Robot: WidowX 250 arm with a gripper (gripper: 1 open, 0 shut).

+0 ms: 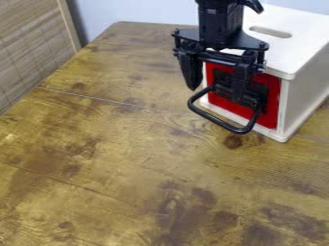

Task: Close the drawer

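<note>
The drawer (pixel 257 100) has a red front with a black panel and a large black loop handle (pixel 222 113). It sits in a white box-shaped cabinet (pixel 298 60) at the table's far right. Its front looks about level with the cabinet face. My black two-fingered gripper (pixel 218 80) hangs right in front of the drawer front, just above the handle. The fingers (pixel 189 74) stand wide apart and open, with nothing between them. The gripper hides part of the red front.
The cabinet stands on a worn wooden table (pixel 115 154) that stretches left and toward the camera. A slatted wooden panel (pixel 33 43) stands beyond the table's left edge. A pale wall lies behind.
</note>
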